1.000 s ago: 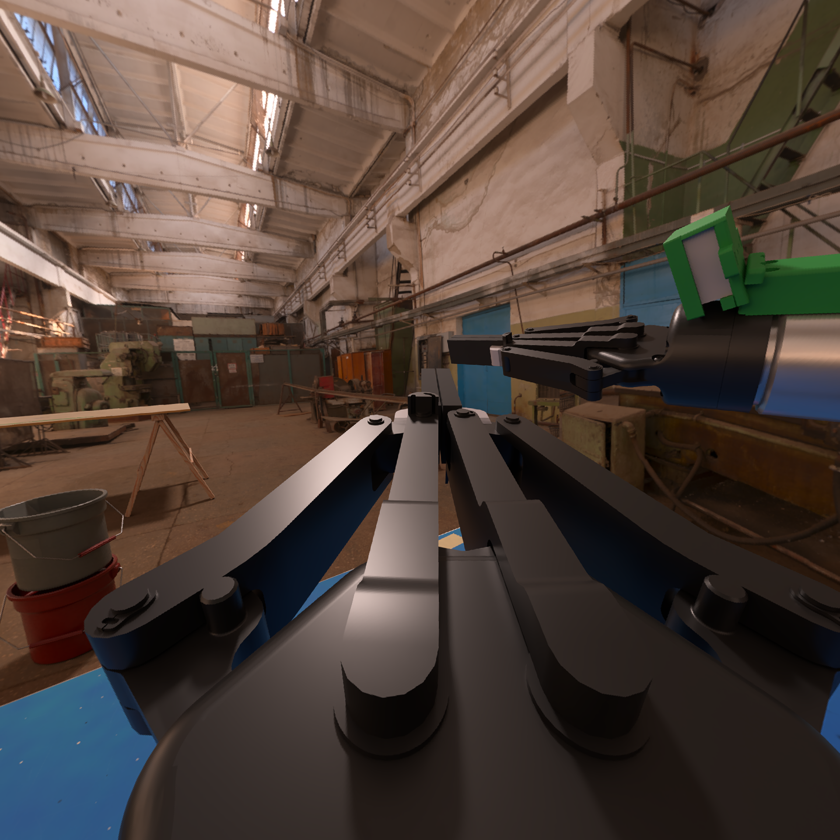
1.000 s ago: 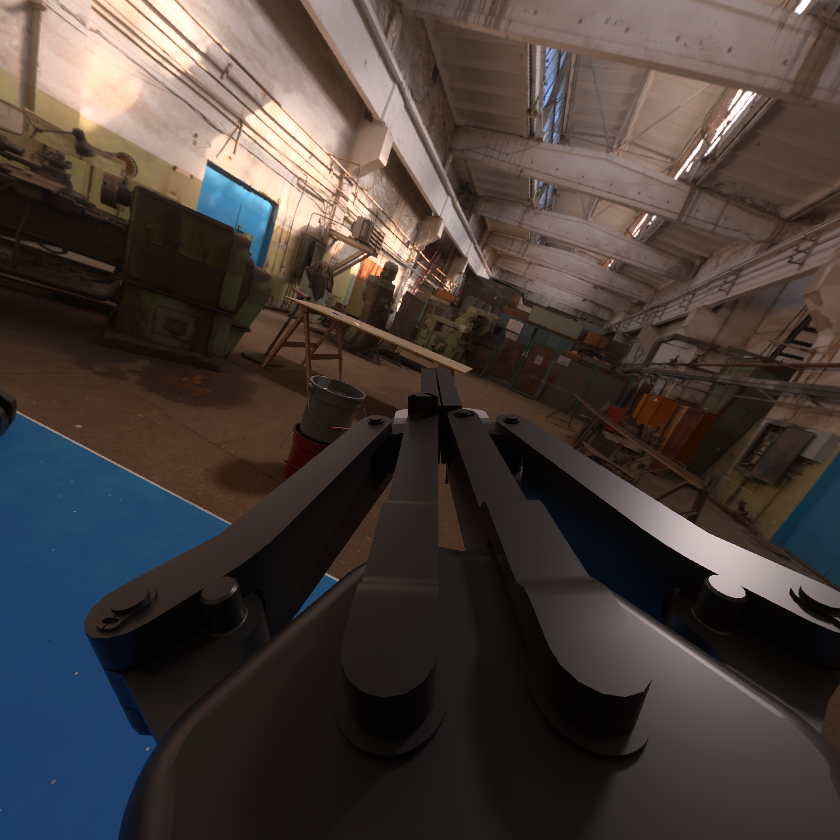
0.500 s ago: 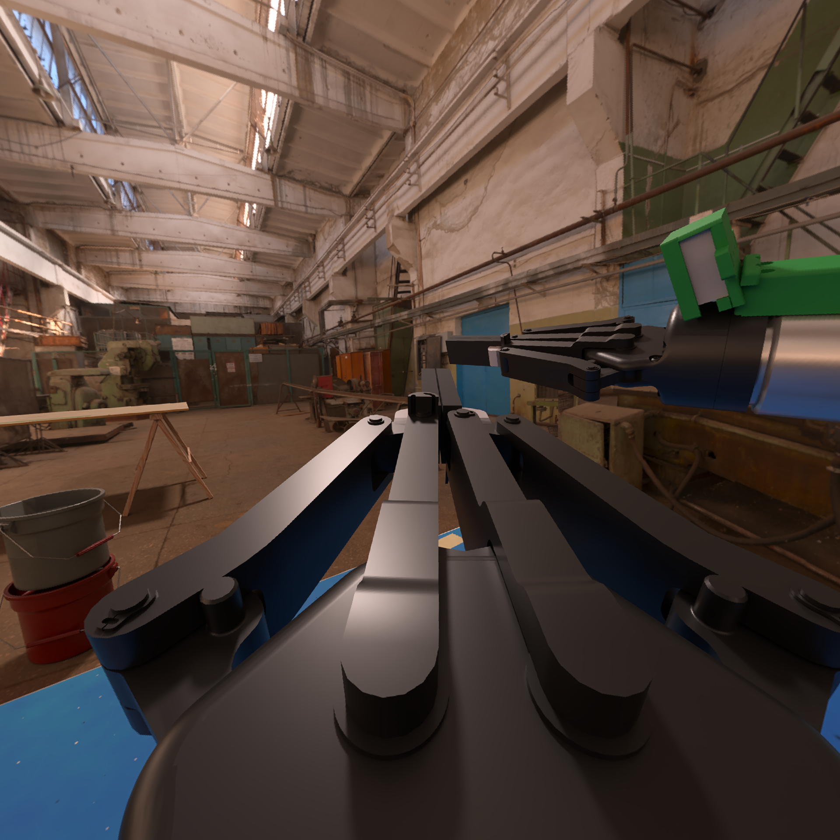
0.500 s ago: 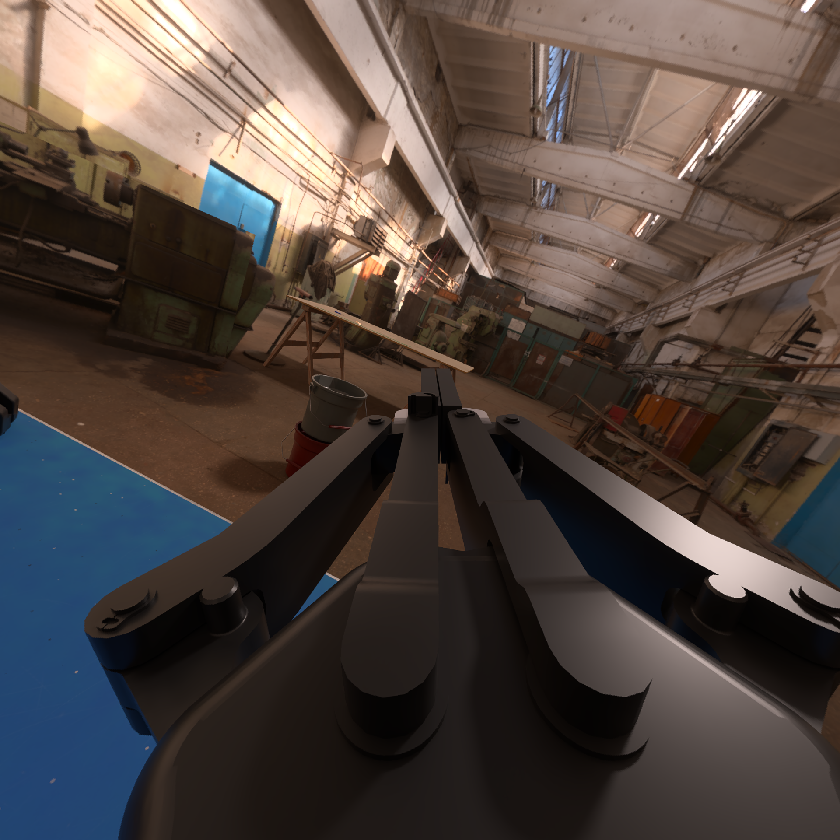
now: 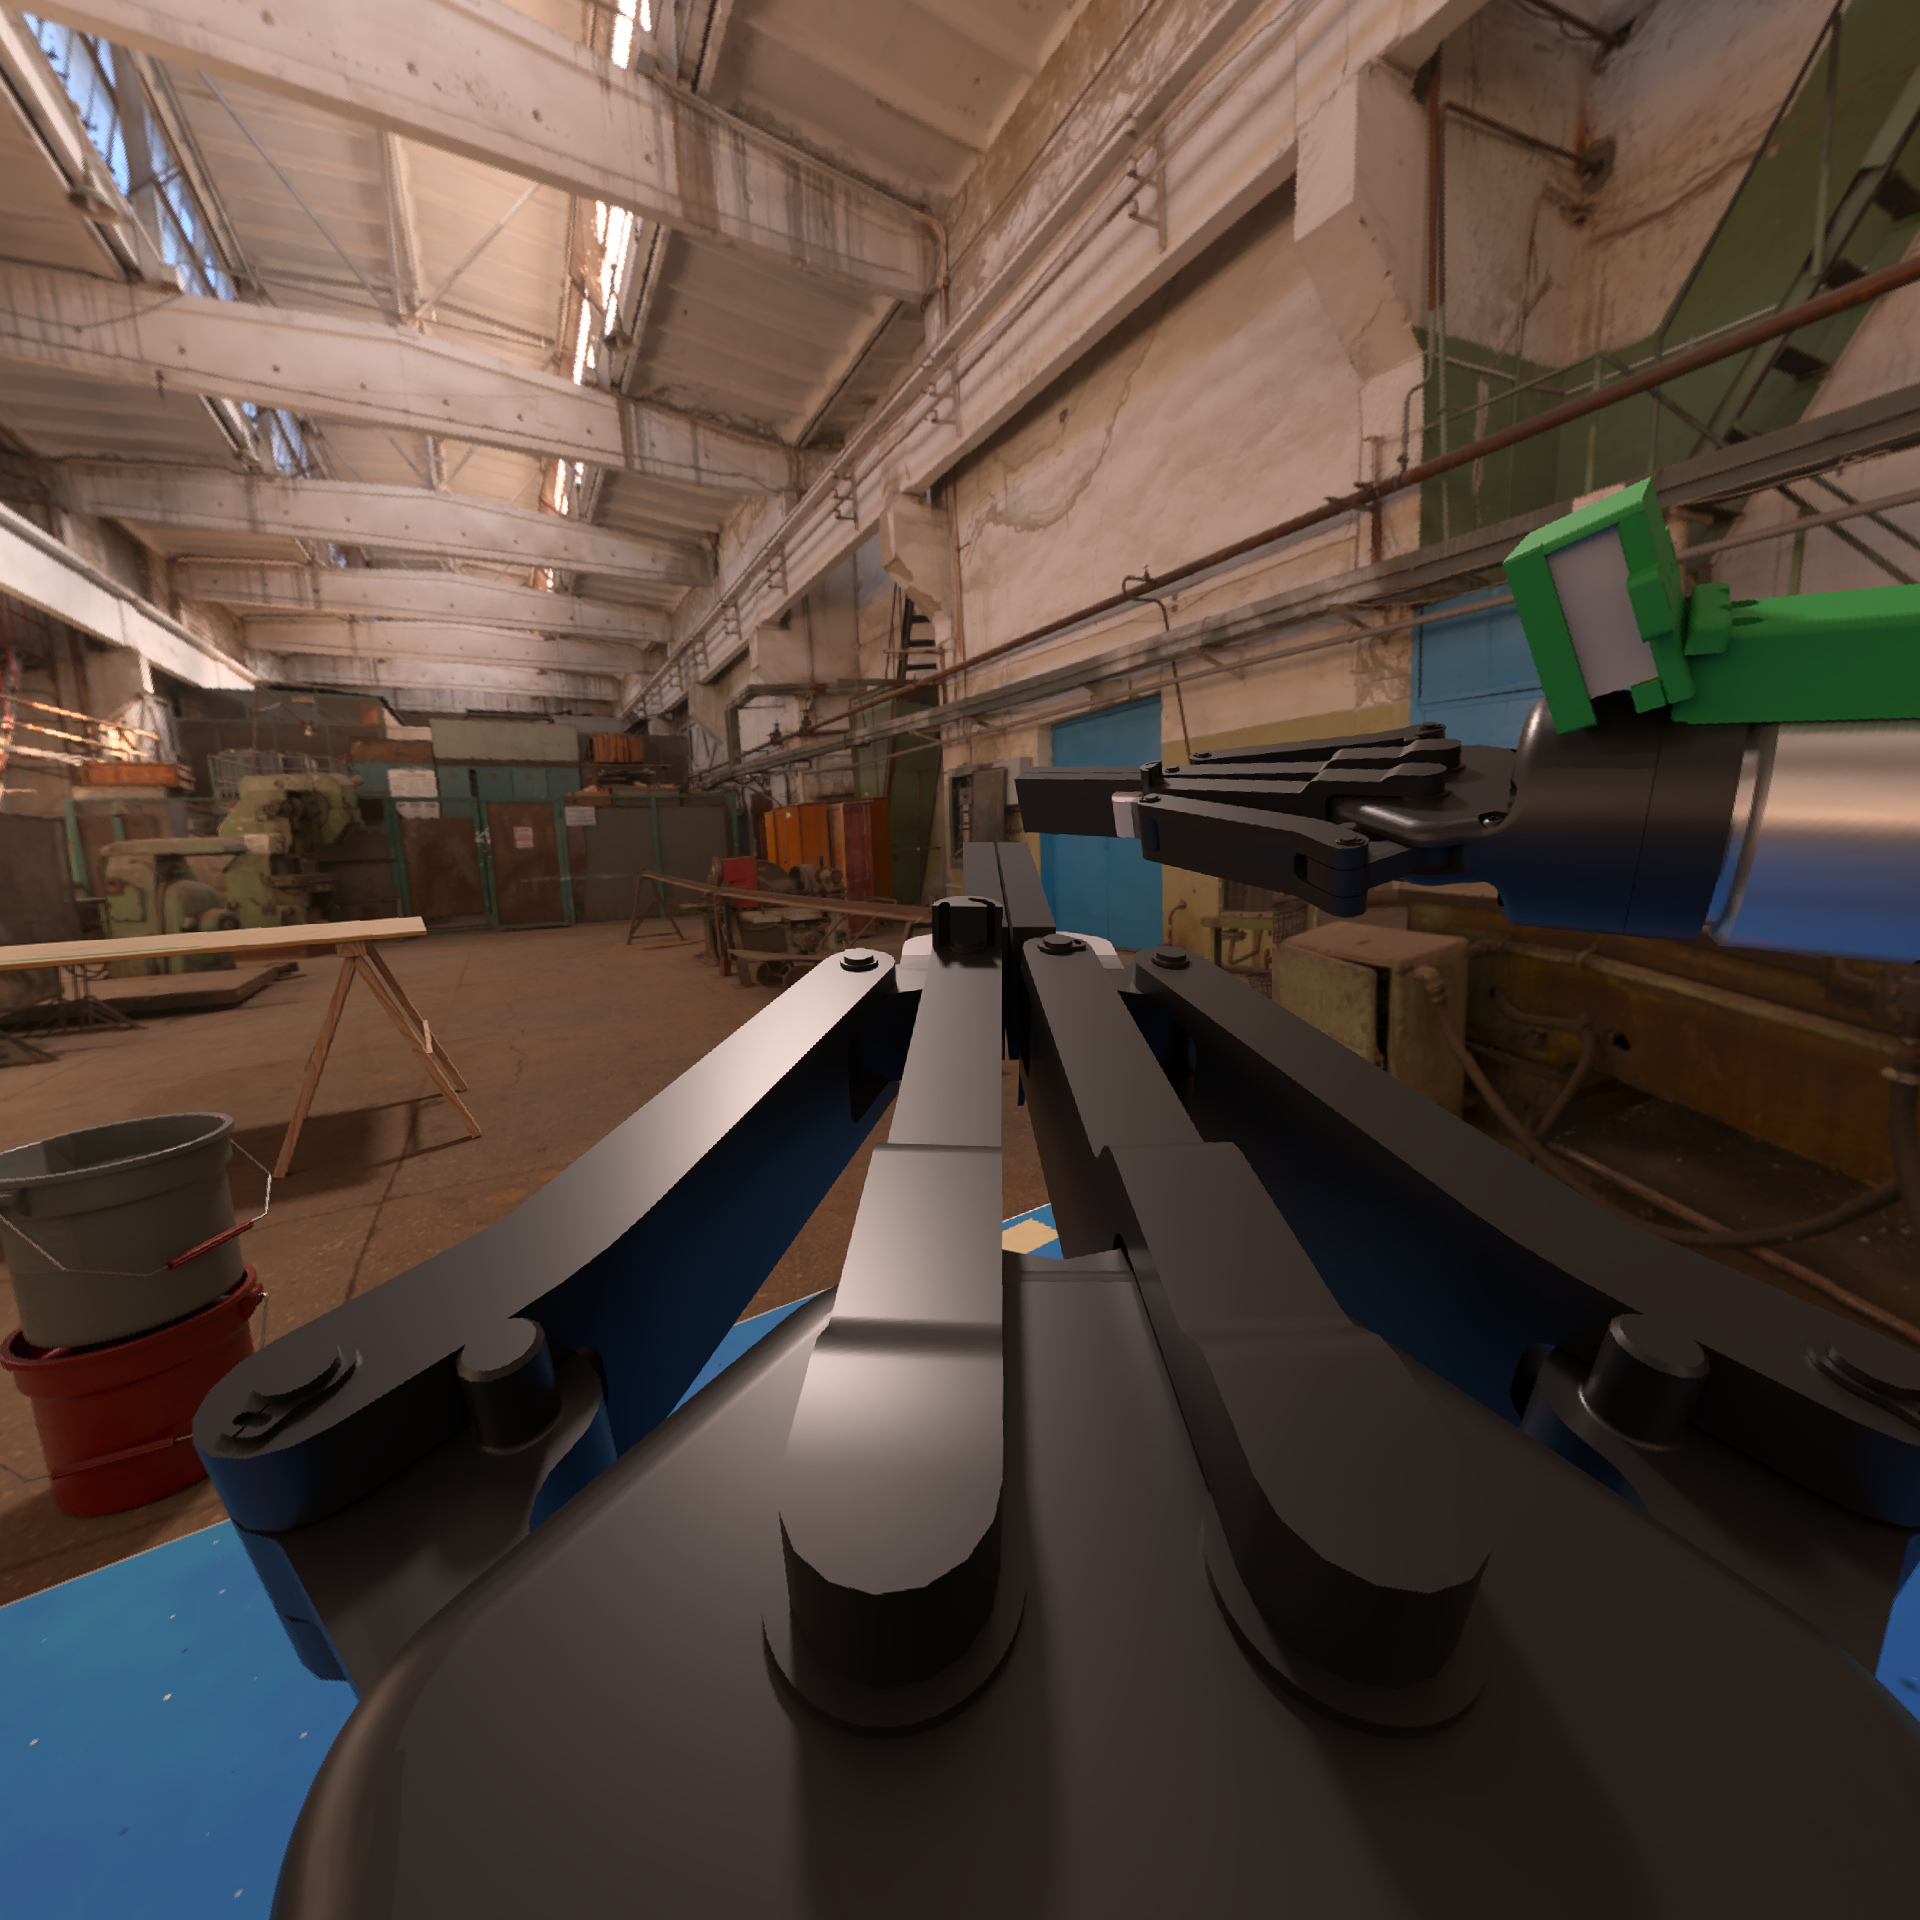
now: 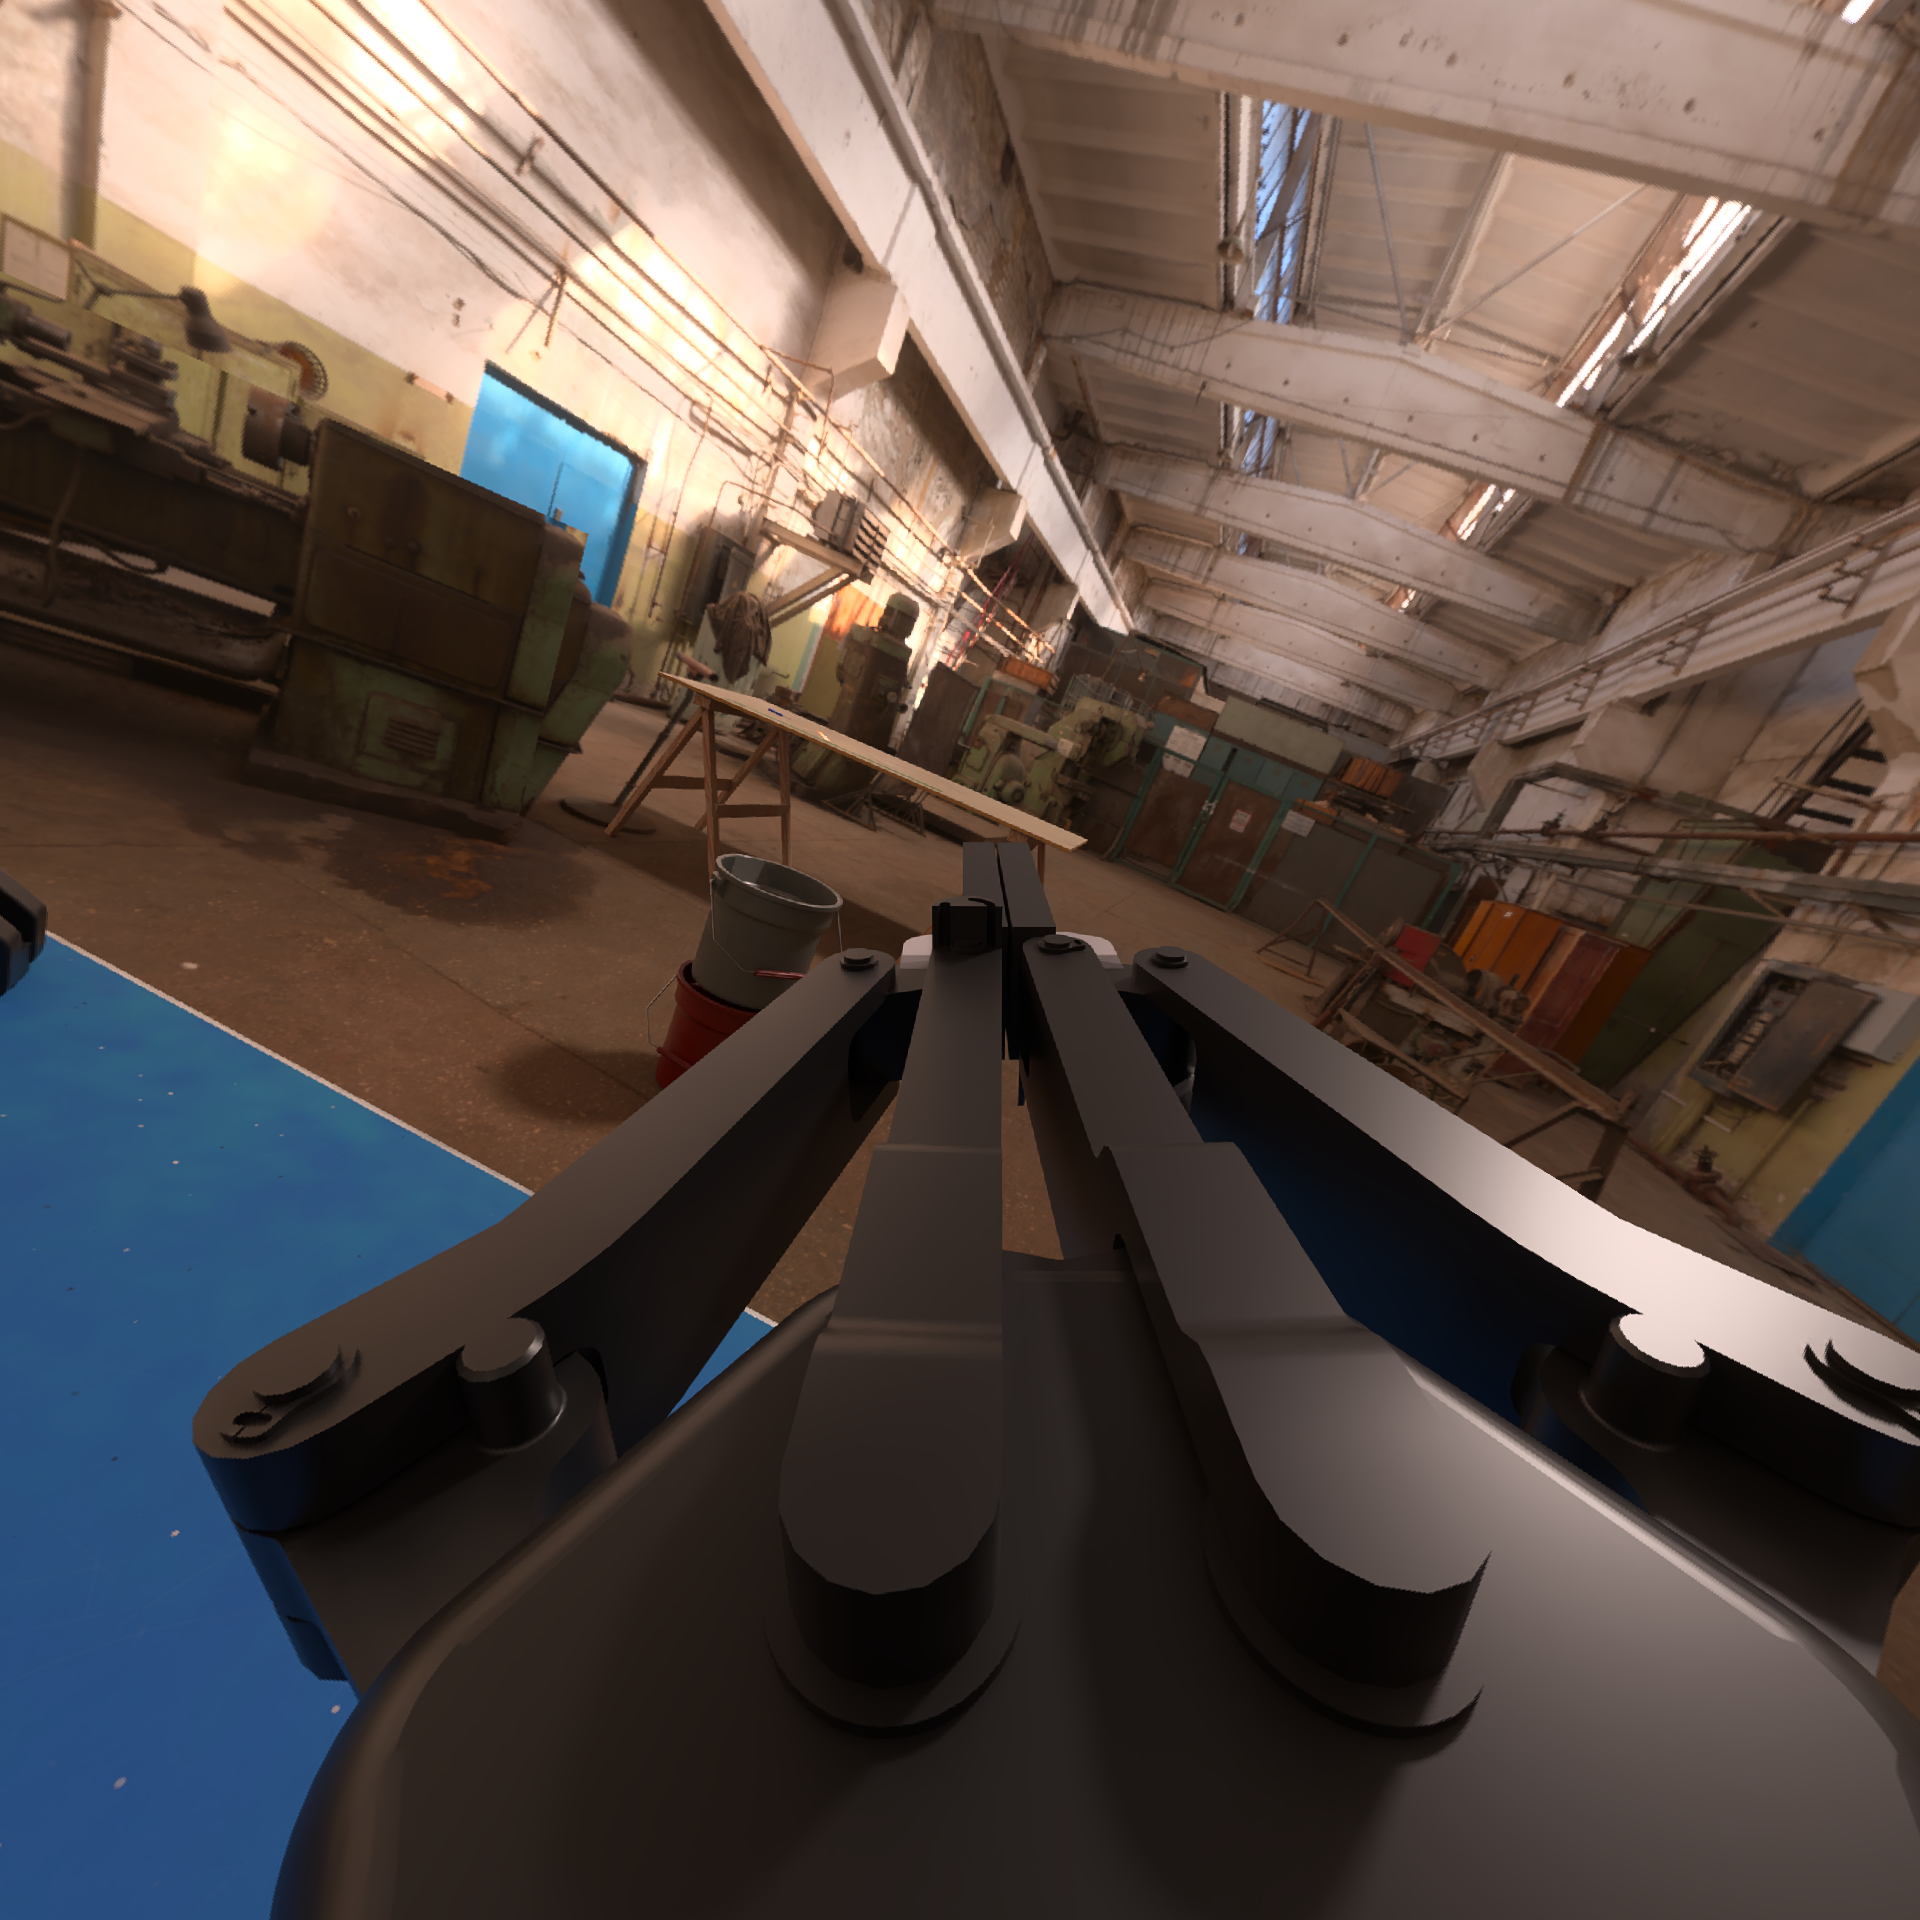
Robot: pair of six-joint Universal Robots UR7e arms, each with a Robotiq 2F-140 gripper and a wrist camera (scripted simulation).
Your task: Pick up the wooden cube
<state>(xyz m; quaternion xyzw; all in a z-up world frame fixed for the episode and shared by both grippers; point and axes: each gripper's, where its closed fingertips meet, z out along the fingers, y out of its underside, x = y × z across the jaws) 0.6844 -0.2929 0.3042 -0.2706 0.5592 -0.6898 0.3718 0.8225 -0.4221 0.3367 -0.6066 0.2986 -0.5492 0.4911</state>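
A small patch of the wooden cube (image 5: 1029, 1236) shows between my left gripper's links, low on the blue table (image 5: 125, 1714); the rest of it is hidden. My left gripper (image 5: 1000, 883) is shut and empty, held level and pointing out over the table edge. My right gripper (image 6: 1000, 883) is also shut and empty. It also shows in the left wrist view (image 5: 1039, 805), up and to the right, level, with a green block (image 5: 1590, 613) on its wrist. The cube is not clear in the right wrist view.
The blue table (image 6: 156, 1247) ends close ahead in both views. Beyond it on the workshop floor stand a grey bucket (image 5: 114, 1226) in a red bucket (image 5: 114, 1413) and a plank on sawhorses (image 5: 353, 1029). A dark part (image 6: 16, 935) pokes in at the left edge.
Both wrist views have drifted slightly; the buckets slide a little left in the left view and right in the right view. Both grippers stay shut.
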